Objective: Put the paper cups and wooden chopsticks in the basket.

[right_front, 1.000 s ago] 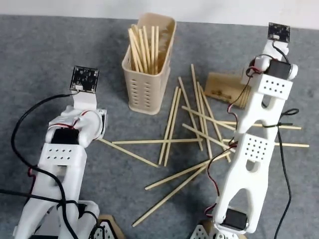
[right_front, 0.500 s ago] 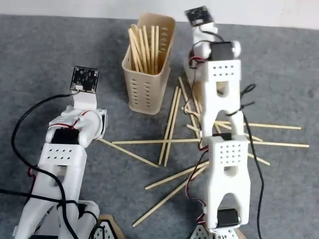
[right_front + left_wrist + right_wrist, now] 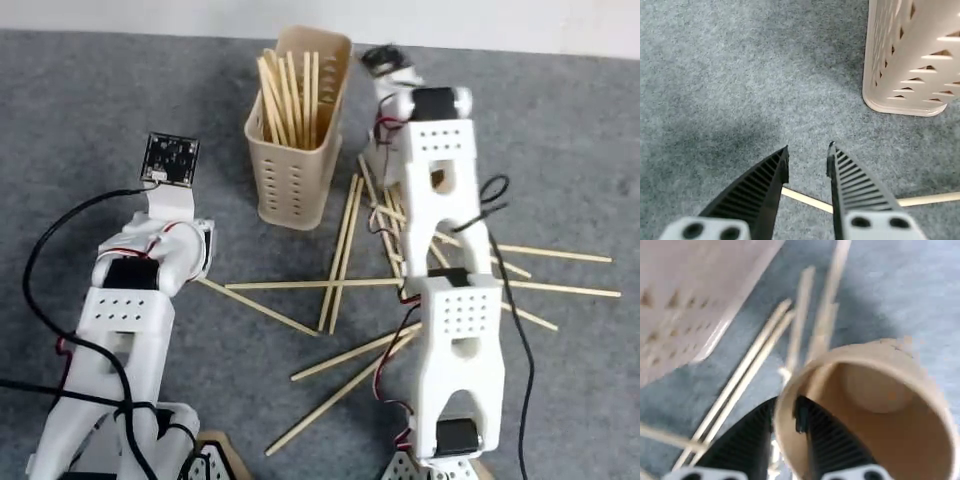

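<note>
Now that the right gripper [image 3: 785, 412] has swung in from the table's right edge, apparently pinching the cup [image 3: 875, 385] by its rim, the cup hangs beside the basket [image 3: 295, 185], so the drop should come next! Left gripper [image 3: 807, 157] hovers over a chopstick [image 3: 805, 198], jaws apart.

Robotics lab bench: grey felt-covered tabletop [image 3: 90, 110].

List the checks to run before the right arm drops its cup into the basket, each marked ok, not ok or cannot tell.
1. Grip: right gripper shut on cup rim, ok.
2. Position: cup above basket, not ok; it is beside it, over loose chopsticks.
3. Stance: basket upright, ok.
4. Space: room among the chopsticks inside, cannot tell.
5. Clearance: left gripper away from basket, ok; open over a chopstick.
</note>
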Tool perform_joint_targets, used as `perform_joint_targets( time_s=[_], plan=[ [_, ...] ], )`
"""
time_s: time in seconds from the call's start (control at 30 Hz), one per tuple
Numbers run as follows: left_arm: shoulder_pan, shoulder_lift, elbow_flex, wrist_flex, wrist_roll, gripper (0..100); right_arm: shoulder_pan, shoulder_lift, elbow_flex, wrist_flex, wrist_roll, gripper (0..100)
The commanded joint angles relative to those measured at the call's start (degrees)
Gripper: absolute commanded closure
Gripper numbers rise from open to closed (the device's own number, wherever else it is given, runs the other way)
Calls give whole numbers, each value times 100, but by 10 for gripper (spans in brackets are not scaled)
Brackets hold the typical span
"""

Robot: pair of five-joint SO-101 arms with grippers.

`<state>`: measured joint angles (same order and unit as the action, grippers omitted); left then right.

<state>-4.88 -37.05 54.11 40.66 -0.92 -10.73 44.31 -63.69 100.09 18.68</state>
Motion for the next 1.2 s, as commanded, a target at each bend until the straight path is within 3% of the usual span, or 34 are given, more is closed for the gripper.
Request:
perform_joint_targets(
  time_s=[0.0,0.3,0.5,0.73,1.17],
  plan=[
    [-31,-154,-22,-97,-62,835,215,-752,-1015,66,-114,993],
    [-31,-154,-13,-97,-44,835,92,-2141,-1341,-875,-396,994],
    [-31,-154,-13,-105,-53,835,-611,-2580,-1358,-1552,-651,994],
    [-31,-154,127,-316,-62,835,-1429,-2589,-1332,-2167,-782,994],
    [-31,-154,189,-413,-62,835,-1490,-1376,-1007,-2422,-774,994]
  ],
)
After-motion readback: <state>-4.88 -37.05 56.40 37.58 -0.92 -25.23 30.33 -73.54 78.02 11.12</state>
